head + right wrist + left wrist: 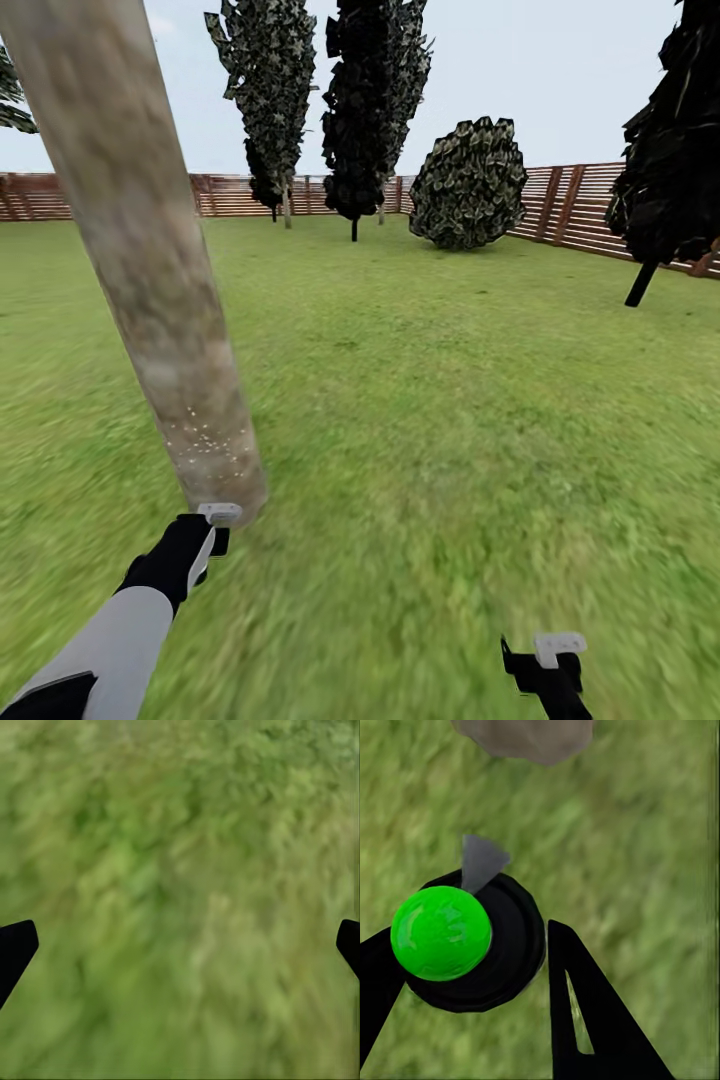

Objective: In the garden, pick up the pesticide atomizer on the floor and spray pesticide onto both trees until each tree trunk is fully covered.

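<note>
The pesticide atomizer [442,934], a black round body with a bright green cap and a grey nozzle, sits between the black fingers [585,1005] of my left gripper [472,952], which is shut on it. The nozzle points toward the base of a tree trunk [521,736]. In the head view that thick grey-brown tree trunk [150,260] leans up to the left, with white spray specks [205,440] low on its bark. My left gripper [215,530] is right at its foot. My right gripper [550,665] hangs open over the grass [180,870], holding nothing.
Green lawn [450,420] stretches ahead and to the right. Narrow dark trees [370,110], a round bush [468,185] and another dark tree [670,170] stand far back. A brown slat fence [570,205] rings the garden.
</note>
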